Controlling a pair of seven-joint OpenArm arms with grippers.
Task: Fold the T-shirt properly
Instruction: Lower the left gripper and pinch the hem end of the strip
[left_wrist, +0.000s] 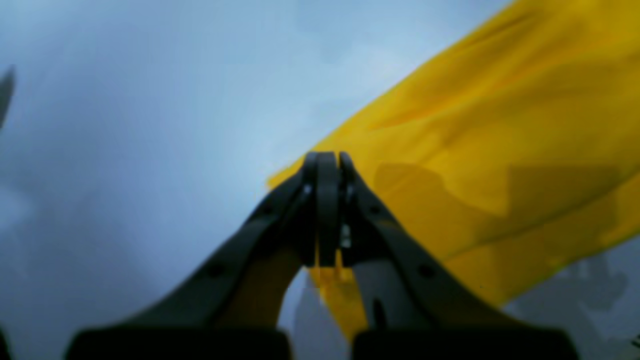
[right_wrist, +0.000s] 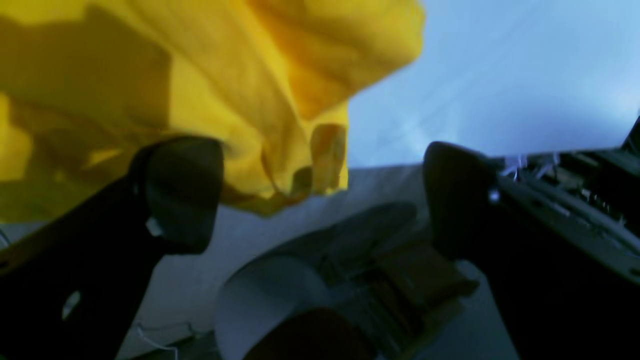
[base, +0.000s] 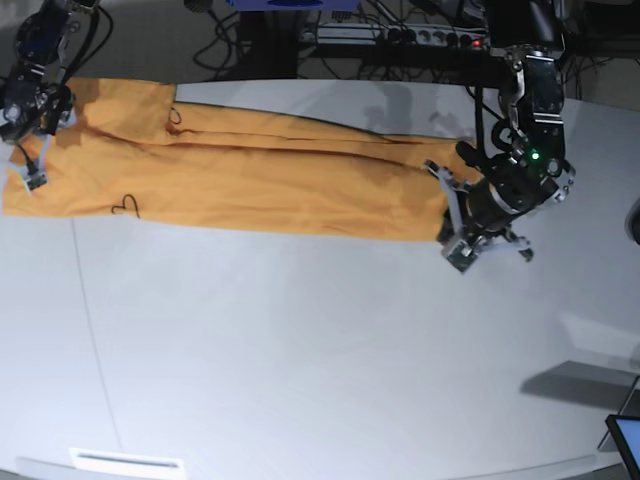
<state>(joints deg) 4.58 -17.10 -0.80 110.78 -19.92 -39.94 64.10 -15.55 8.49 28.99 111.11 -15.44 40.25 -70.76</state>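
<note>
The orange-yellow T-shirt (base: 280, 185) lies stretched in a long band across the far side of the white table (base: 300, 340). In the base view my left gripper (base: 452, 228) is at the shirt's right end. The left wrist view shows this gripper (left_wrist: 327, 162) shut, with the T-shirt (left_wrist: 490, 150) edge lying below its fingers. My right gripper (base: 30, 160) sits at the shirt's left end. In the right wrist view the gripper (right_wrist: 315, 195) is open, and a folded corner of the T-shirt (right_wrist: 240, 90) hangs between its fingers (right_wrist: 182, 190).
A power strip (base: 400, 35) and cables run along the back of the table. A dark screen corner (base: 625, 440) shows at the front right edge. Thin dark threads (base: 125, 205) lie on the shirt near its left end.
</note>
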